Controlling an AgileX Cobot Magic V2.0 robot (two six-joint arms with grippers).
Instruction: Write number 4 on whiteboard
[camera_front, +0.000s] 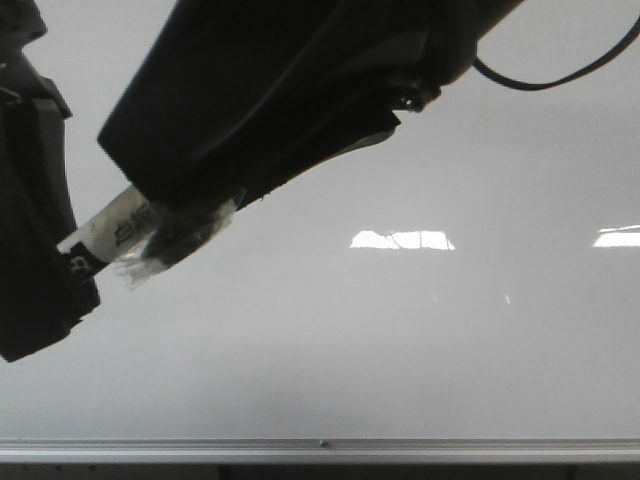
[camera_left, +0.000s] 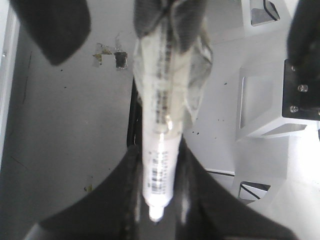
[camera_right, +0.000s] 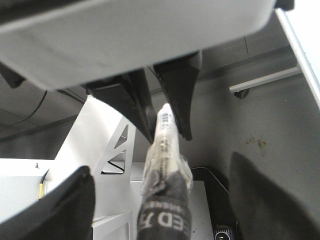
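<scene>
The left hand (camera_front: 72, 262) is shut tight on one end of a thin white marker pen with black print on its side (camera_front: 115, 225). In the left wrist view the two dark fingers (camera_left: 115, 200) of this hand (camera_left: 156, 202) press on the pen (camera_left: 160, 150) from both sides, and the rounded white end pokes out between them. In the right wrist view the same hand (camera_right: 162, 112) pinches the pen (camera_right: 165, 140) with its black fingertips (camera_right: 177, 95).

The other end of the pen sits in the middle of the right hand (camera_front: 190, 205). This hand is spread wide. Its two dark fingers (camera_right: 70, 205) stand well apart on either side of the pen and do not touch it. A black wrap with white letters (camera_right: 165, 210) covers that end of the pen. Crinkled clear sticky tape (camera_left: 195, 75) goes around the pen just beside the wrap. In the front view the tape (camera_front: 215, 222) hangs a little loose under the big black right arm (camera_front: 300, 80), which comes down from the top right. The pen lies tilted between the two hands.

Behind both arms is the large shiny pale grey whiteboard (camera_front: 400, 340). It fills the front view. A silver metal rail (camera_front: 320, 448) runs along its bottom edge. Two bright white patches of light (camera_front: 400, 240) shine on it. A thin black cable (camera_front: 560, 75) loops in front of the board at the top right.
</scene>
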